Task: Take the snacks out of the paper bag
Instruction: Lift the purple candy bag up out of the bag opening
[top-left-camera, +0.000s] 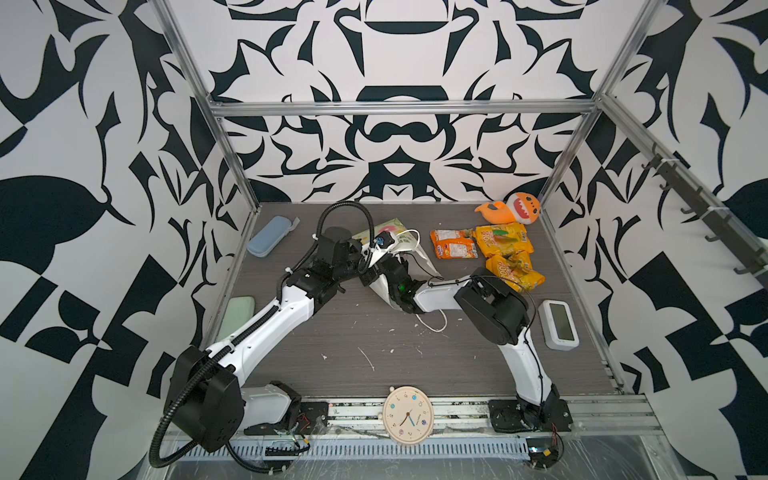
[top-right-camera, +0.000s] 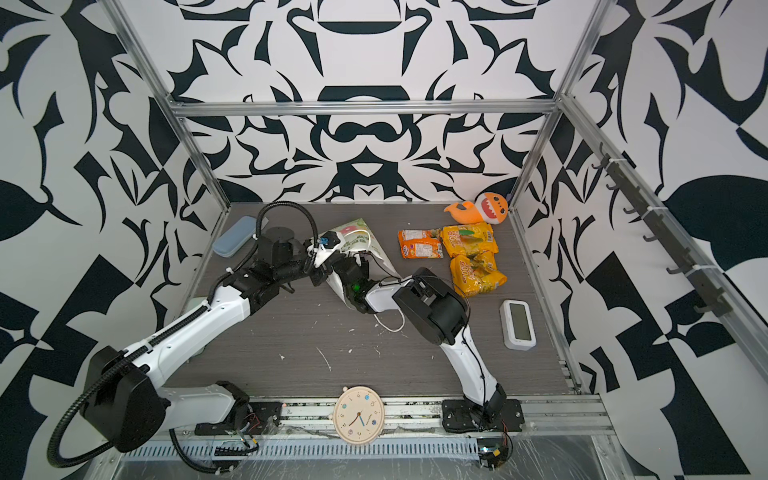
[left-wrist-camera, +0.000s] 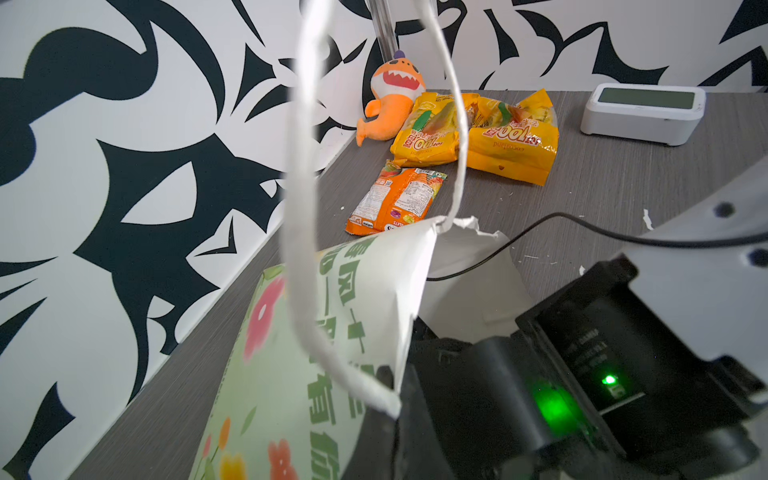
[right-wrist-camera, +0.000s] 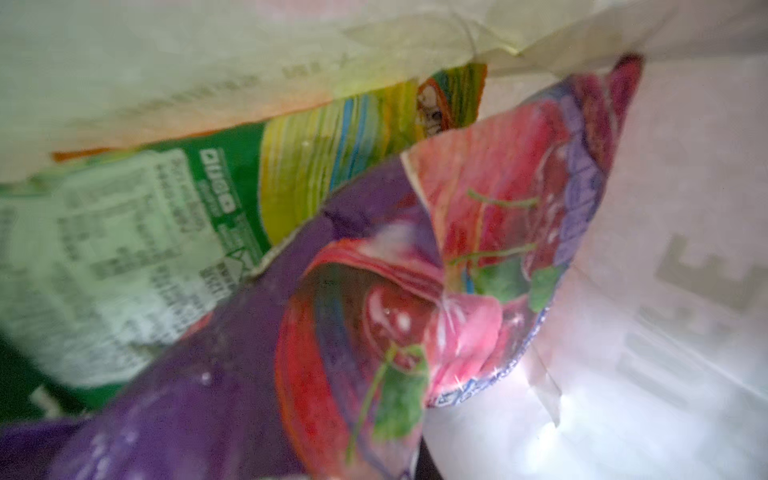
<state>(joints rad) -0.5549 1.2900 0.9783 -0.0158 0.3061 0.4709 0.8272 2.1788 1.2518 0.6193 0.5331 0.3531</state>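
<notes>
Right end effector (top-left-camera: 388, 270): pushed into the mouth of the paper bag (top-left-camera: 390, 227). Paper hides the jaws in both top views and they are out of frame in its own wrist view, so I cannot tell whether they are apart or together.
Directly ahead of it: purple packet (right-wrist-camera: 199, 374), so close that it blurs. A red-pink fold (right-wrist-camera: 498, 216) with fruit print lies against it; it may be the same packet or another. The green packet (right-wrist-camera: 232, 183) is just beyond, against the bag wall.
Handling (judged): the packets look light, with glossy, slippery, crinkly film and loose contents. The flat faces would likely slide out of a grip. Best hold looks like a crimped end seam or a pinched fold near an edge, firm but not crushing.
Bag (judged): thin soft paper with a torn rim (left-wrist-camera: 469, 226). It would likely drag along if a packet snags.
Left end effector (top-left-camera: 386, 245): just beside and above the right one, closed on the bag's paper rim beside the cord handle (left-wrist-camera: 299, 174), which loops slack and free.
Farther out on the worktop (top-left-camera: 353, 340): orange packet (top-left-camera: 453, 245) and two yellow packets (top-left-camera: 505, 239), well clear of the bag on the right arm's side.
View differences: only the right wrist view sees inside the bag. The top views show three packets out and both arms meeting at the bag. The left wrist view shows the slack cord and the tear.
</notes>
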